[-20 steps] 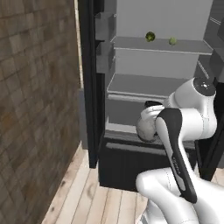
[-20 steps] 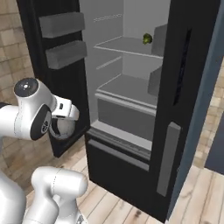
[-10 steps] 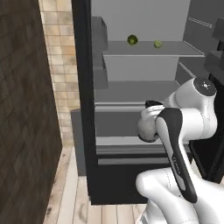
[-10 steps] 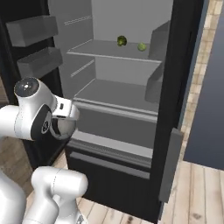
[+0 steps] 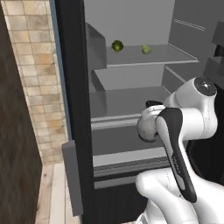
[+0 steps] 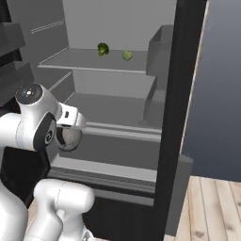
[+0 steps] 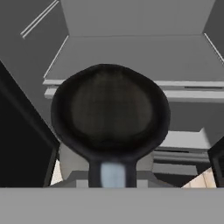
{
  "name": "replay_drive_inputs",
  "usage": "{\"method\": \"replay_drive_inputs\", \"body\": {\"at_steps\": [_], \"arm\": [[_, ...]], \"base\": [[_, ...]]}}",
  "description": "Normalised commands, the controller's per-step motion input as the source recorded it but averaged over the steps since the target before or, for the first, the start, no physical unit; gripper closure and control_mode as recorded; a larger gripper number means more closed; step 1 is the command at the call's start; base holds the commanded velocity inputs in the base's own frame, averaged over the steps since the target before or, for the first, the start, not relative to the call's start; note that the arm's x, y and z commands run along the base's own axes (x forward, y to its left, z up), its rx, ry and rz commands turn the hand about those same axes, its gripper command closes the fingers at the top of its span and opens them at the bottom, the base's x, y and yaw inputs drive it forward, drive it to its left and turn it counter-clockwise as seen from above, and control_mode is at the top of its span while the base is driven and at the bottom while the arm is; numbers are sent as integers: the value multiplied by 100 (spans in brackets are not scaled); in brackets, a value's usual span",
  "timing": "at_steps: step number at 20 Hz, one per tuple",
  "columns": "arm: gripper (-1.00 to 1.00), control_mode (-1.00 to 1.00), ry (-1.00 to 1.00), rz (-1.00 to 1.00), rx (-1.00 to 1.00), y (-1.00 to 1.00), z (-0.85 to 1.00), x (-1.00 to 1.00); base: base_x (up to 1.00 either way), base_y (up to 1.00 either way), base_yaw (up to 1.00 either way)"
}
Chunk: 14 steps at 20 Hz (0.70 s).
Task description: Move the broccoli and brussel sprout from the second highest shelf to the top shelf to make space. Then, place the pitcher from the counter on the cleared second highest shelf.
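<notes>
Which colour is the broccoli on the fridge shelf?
Dark green; the broccoli shows best in the left base view.

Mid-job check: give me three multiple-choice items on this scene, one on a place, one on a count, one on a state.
1. Where do the broccoli and the brussel sprout sit?
A. the floor
B. a door bin
C. the highest shelf in view

2. How many green vegetables show?
A. one
B. two
C. four

3. The pitcher is:
A. held in the shut jaws
B. standing on a shelf
C. tipped on the floor

Key: C, both rest on that shelf; B, one dark, one light; A, its dark rim sits right at the hand camera.
</notes>
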Motion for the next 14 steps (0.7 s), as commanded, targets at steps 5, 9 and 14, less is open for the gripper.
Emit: {"method": "replay_drive_inputs", "body": {"at_steps": [5, 9, 14], "arm": [[100, 100, 0, 0, 0, 0, 0, 0], [100, 100, 0, 0, 0, 0, 0, 0], [100, -100, 0, -1, -1, 1, -8, 13]], "base": [[56, 0, -21], [50, 4, -15], [25, 4, -5]]}}
